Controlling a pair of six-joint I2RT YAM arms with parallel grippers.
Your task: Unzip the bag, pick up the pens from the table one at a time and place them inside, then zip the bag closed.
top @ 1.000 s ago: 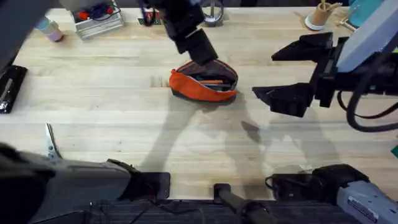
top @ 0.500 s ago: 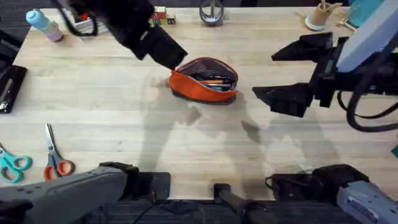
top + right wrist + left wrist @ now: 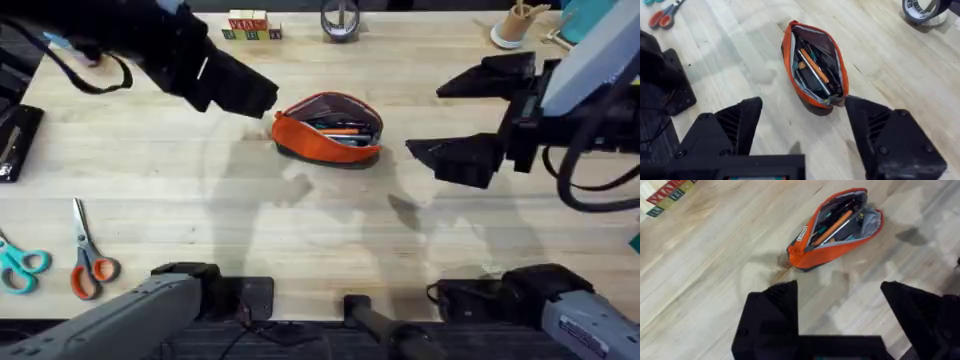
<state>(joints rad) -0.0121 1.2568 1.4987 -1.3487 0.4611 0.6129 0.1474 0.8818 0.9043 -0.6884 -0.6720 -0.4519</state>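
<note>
The orange bag (image 3: 328, 127) lies unzipped near the middle of the table (image 3: 300, 220), with an orange pen (image 3: 812, 65) and a silvery pen (image 3: 813, 80) inside. The left gripper (image 3: 840, 315) hovers high above the table, away from the bag, fingers spread wide and empty. The right gripper (image 3: 802, 132), well apart from the bag, is likewise wide open and holds nothing.
</note>
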